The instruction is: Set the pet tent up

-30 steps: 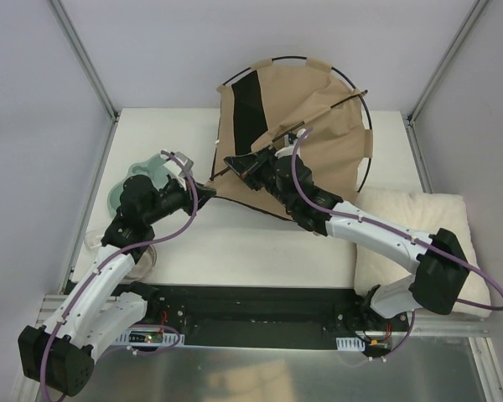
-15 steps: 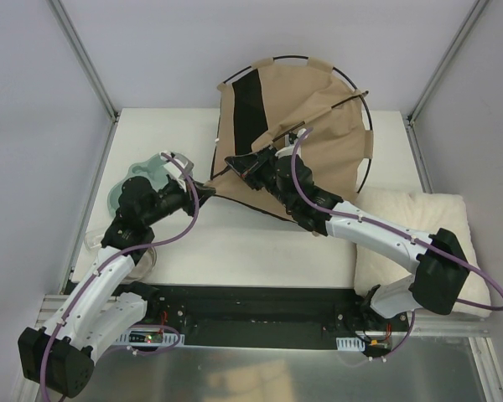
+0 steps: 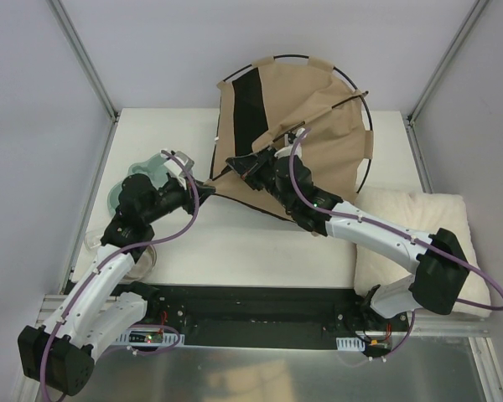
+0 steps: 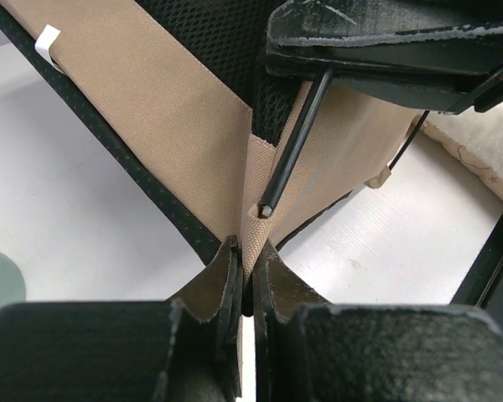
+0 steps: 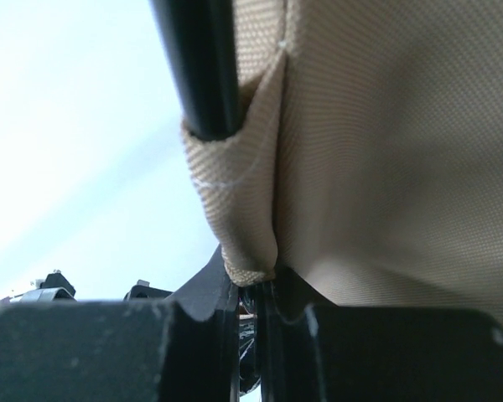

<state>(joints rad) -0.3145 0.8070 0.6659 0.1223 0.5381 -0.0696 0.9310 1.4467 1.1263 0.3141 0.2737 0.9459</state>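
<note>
Presently, the pet tent (image 3: 327,142) lies partly raised at the far middle of the table (image 3: 235,243). Its tan fabric is crumpled, a black panel shows on its left side, and a thin black hoop (image 3: 370,138) arcs around its far and right edges. The tent's near-left corner tapers to a point where the left gripper (image 3: 206,191) and the right gripper (image 3: 240,165) meet it, close beside each other. In the left wrist view, the left claw is closed tight on that corner, its fingers pinching a fold of tan fabric, with black trim running off to the left. Just above the pinch, the tip of a thin black pole (image 4: 292,142) rests against a fabric fold, and its shaft runs up beneath the right claw's body. In the right wrist view, the right claw's jaws stand almost together, nipping the lower end of a tan fabric pocket (image 5: 235,201) into which a black pole enters from above. Whether this is the same pole cannot be told. A fluffy cream cushion (image 3: 427,222) lies at the table's right side, partly covered by the right arm. A translucent green object (image 3: 130,186) sits at the left edge, partly hidden by the left arm.
</note>
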